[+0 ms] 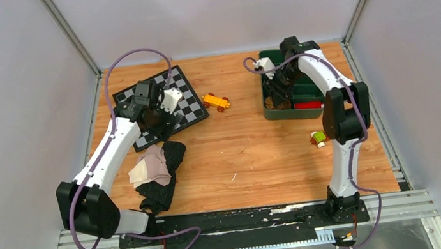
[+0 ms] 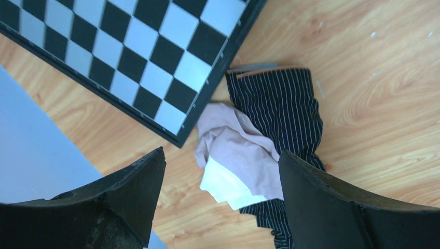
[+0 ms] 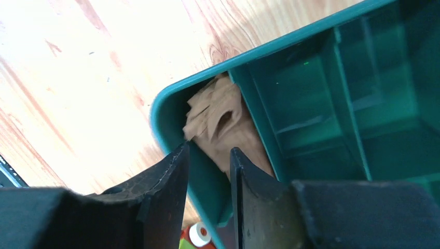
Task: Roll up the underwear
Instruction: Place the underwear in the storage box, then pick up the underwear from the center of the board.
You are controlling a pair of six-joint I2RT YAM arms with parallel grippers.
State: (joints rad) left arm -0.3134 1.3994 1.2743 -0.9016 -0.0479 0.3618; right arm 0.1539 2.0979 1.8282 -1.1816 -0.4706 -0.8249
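A: Where is the underwear found at this moment?

B: The tan-brown piece (image 3: 223, 122) is seen bunched in the corner compartment of the green tray (image 3: 290, 44); the pink piece (image 2: 238, 150) is laid crumpled on top of the black striped piece (image 2: 285, 104); both are on the table (image 1: 254, 158), just beside a corner of the checkerboard mat (image 2: 129, 57).

A: How are the fingers held?

B: The left gripper (image 2: 222, 153) is held above that pile, its fingers wide apart with nothing between them; the right gripper (image 3: 208, 149) is set at the tray's corner, its fingers only narrowly apart; the tray wall is seen in the gap and no cloth is clamped; whether the wall is touched cannot be told.

A: Which step is judged to be in hand?

B: One piece is taken as stowed; two are not yet rolled; the pink one is judged to be next.

A: How is that done well?

B: The pink piece should be pinched by its upper fold only, so that the black cloth beneath is not lifted with it; it should be spread flat on the table, away from the mat's edge; creases should be smoothed before the roll is begun; the roll should be kept tight and straight from one edge, or it may be expected to spring open once released.
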